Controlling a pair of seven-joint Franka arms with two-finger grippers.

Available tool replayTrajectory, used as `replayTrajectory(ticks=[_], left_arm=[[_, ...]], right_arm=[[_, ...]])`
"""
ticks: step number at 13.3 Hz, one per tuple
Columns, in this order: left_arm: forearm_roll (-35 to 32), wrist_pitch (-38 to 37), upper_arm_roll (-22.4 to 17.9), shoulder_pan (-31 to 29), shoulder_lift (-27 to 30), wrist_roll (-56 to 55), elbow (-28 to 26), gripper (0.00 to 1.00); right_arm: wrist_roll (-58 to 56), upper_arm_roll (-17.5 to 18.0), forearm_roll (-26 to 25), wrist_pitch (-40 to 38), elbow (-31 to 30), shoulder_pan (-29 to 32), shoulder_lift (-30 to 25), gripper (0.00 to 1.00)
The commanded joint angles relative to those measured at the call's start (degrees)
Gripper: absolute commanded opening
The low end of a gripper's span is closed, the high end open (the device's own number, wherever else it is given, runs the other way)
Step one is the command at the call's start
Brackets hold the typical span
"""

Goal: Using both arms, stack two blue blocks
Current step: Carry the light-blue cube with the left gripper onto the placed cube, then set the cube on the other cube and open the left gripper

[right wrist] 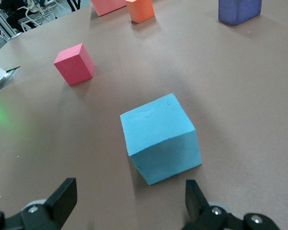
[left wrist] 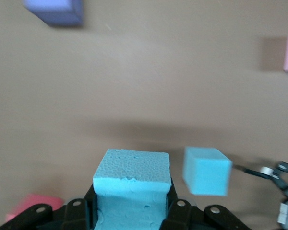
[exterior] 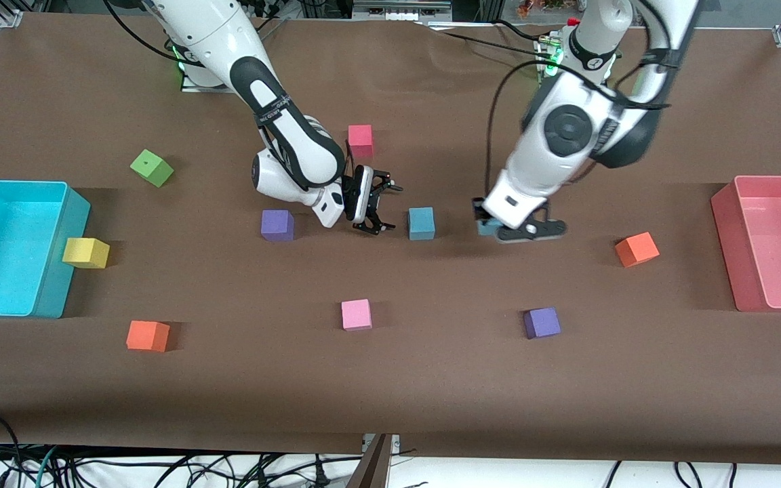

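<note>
Left gripper point(left wrist: 132, 211): clamped on a blue block point(left wrist: 132, 184).
Right gripper point(right wrist: 129, 201): spread before second block point(right wrist: 161, 136).
Risk: we may nudge it sideways.

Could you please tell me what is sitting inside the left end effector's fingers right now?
The left end effector is shut on a blue block; in the left wrist view its textured top shows between the fingers. Its lower part and the table beneath are covered.

High front camera faces both arms; wrist cameras closely share one blue block point(right wrist: 161, 138).
</note>
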State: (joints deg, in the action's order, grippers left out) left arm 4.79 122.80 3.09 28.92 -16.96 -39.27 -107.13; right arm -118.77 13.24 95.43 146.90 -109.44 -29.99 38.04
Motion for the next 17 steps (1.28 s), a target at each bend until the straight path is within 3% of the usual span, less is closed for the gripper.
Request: replayTrajectory(ticks=[1,17], left_arm=[[1.19,-0.81,-0.72,4.56,-5.7,-7.47,6.22,0.0],[2.51,7.97,0.6,9.05,-13.88,-14.44,7.91,0.0]], right_arm=[[-2.17,0.29,1.78,-0.91,0.63,0.02,0.45,1.0],[-5.86,0.12,3.8,-2.41,0.37,0.29,1.95,1.0]])
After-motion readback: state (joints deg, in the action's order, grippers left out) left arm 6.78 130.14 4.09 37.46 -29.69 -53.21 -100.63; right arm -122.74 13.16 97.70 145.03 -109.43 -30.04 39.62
